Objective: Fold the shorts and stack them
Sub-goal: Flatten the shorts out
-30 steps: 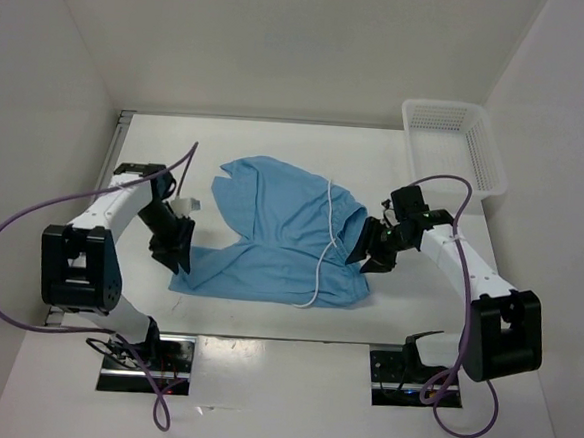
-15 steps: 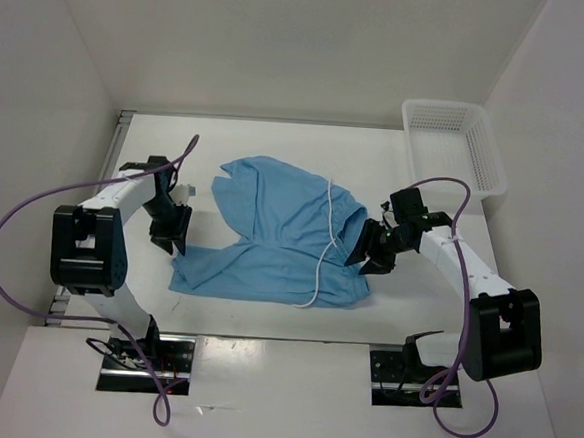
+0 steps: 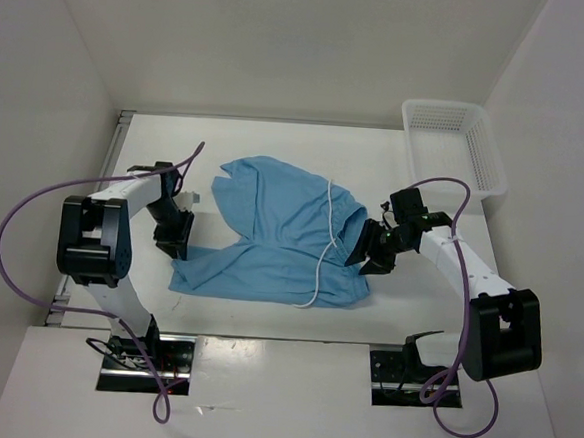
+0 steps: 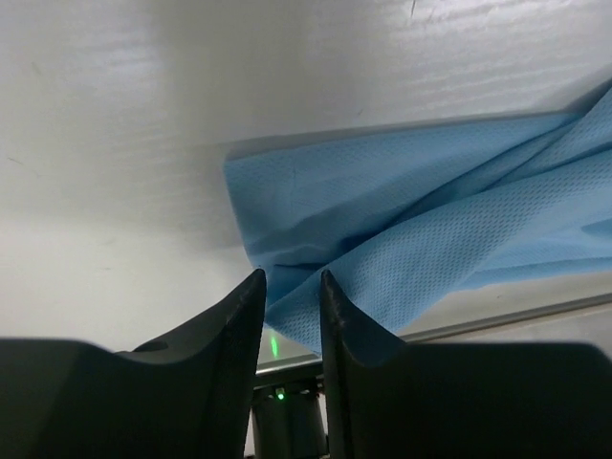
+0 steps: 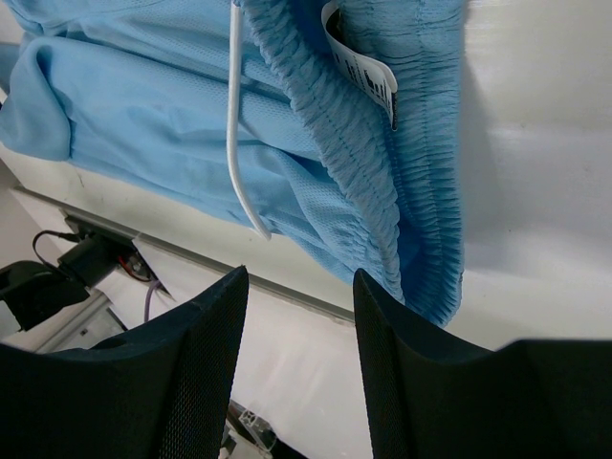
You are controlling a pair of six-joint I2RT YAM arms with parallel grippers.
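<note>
The light blue shorts (image 3: 276,233) lie spread on the table, waistband to the right, with the white drawstring (image 3: 322,251) trailing toward the near edge. My left gripper (image 3: 175,239) hovers at the left leg's hem. In the left wrist view (image 4: 293,275) its fingers stand a narrow gap apart, with the hem corner (image 4: 316,206) just beyond the tips and nothing held. My right gripper (image 3: 364,256) is at the waistband's near right end. In the right wrist view (image 5: 298,273) it is half open and empty, with the gathered waistband (image 5: 363,163) and the drawstring (image 5: 234,115) beyond the tips.
A white mesh basket (image 3: 453,140) stands at the far right corner. The table's near edge (image 4: 535,311) runs close in front of the left leg hem. White walls enclose the table on the left, back and right.
My left arm's elbow has swung back and the left gripper has shifted slightly away from the near hem toward the far left. The shorts and the right arm have not moved.
</note>
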